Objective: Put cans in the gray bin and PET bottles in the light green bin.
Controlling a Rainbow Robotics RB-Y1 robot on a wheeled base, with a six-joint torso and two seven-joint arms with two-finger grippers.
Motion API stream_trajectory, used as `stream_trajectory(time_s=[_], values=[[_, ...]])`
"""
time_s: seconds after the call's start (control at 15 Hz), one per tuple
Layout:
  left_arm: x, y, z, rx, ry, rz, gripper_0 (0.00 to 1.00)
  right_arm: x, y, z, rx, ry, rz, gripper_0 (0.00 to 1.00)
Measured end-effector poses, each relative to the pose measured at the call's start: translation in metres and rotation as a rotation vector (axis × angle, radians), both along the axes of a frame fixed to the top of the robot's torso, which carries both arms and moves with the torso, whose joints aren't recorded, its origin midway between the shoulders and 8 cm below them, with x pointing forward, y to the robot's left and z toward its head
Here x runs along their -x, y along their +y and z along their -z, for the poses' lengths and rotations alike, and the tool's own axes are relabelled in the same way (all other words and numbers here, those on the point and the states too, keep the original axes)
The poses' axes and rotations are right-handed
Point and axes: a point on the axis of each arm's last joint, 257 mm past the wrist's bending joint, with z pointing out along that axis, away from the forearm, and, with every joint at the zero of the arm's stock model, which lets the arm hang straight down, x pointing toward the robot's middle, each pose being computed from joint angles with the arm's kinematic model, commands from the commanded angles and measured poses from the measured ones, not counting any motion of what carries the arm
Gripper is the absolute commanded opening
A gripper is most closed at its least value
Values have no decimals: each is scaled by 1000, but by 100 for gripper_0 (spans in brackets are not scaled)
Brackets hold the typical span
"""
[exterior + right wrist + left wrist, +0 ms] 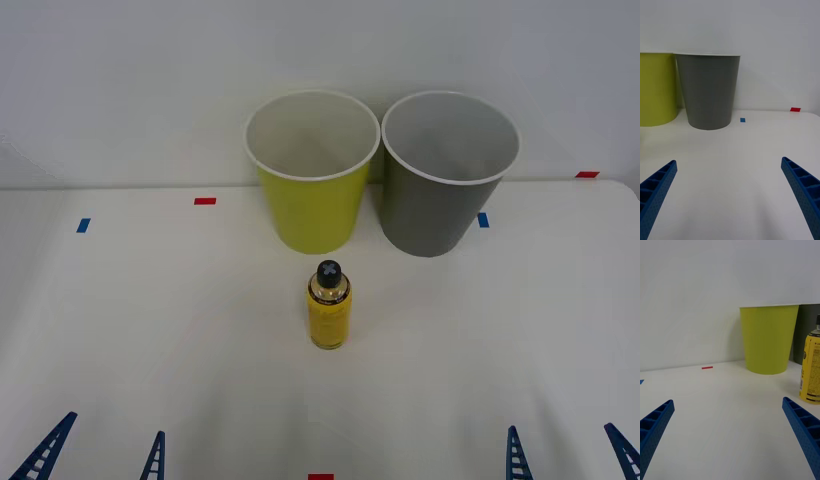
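1. Two tall, round, tapered bins are stood side by side at the far side of the white table (120,330), close against the pale wall; whether their rims touch cannot be told.
2. On the left is the light green bin (310,205), yellow-green outside with a white rim; its white inside is seen from the front view and nothing is seen in it.
3. On the right is the gray bin (440,210), with the same white rim and white inside, and nothing is seen in it either.
4. One PET bottle (329,312), small and slim with a yellow label, a clear neck and a black screw cap, is stood upright on the table near the bins, on the near side of the light green bin and apart from it. It is much shorter than either bin.
5. At the near left edge the left gripper (100,458) is held low over the table, its blue ribbed fingers spread wide, with nothing between them and nothing touched. In the left wrist view the bottle is seen off to one side of the fingers, ahead of them.
6. At the near right edge the right gripper (568,455) is likewise spread wide and holds nothing; in its wrist view the gray bin is seen ahead across the table.
7. Small red tape marks (205,201) and blue tape marks (83,225) are stuck on the tabletop.
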Motion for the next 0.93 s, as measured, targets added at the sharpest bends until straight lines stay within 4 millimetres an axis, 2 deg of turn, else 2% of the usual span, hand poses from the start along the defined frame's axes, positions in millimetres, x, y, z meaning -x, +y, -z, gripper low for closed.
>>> stream_trajectory(time_s=[0.93], values=[[0,0,0,0,0,0,100,0,0,0,0,0,0,97]])
